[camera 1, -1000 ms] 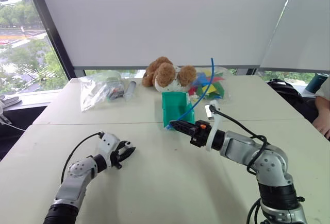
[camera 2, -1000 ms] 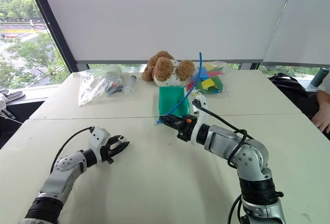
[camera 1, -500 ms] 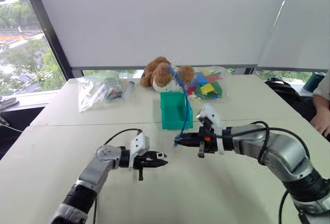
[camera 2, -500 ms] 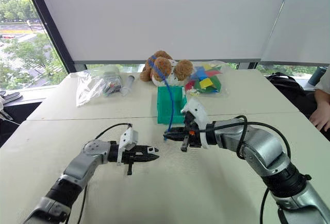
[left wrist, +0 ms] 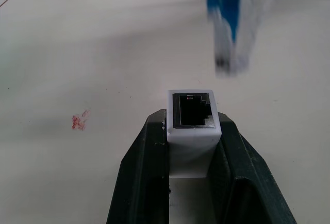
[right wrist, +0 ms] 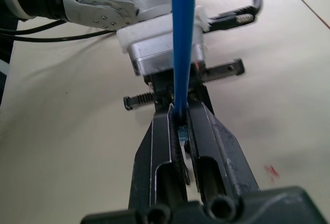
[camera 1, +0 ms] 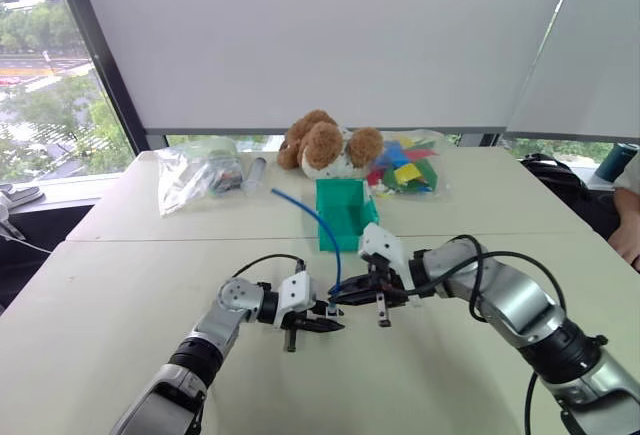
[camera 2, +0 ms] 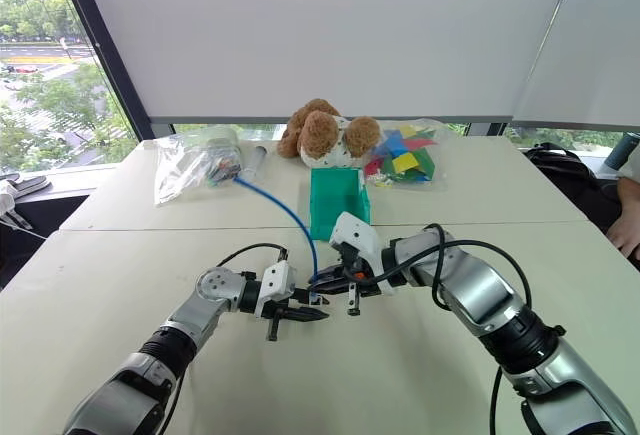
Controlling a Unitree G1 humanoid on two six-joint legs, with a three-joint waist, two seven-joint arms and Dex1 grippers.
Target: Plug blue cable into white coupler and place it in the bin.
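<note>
Blue cable (camera 1: 305, 213) plug pinched in my right end effector (camera 1: 338, 300), facing white coupler (left wrist: 192, 113) clamped in left end effector (camera 1: 325, 325); socket open toward plug, slightly offset, not yet mated; teal bin (camera 1: 345, 213) beyond.

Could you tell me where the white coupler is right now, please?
The white coupler is clamped in the left gripper above the table's middle, in front of the bin, its socket facing the blue cable plug held by the right gripper.

L claw (camera 1: 328, 325) & R claw (camera 1: 338, 300) both clamped, tips apparently nearly meeting.
</note>
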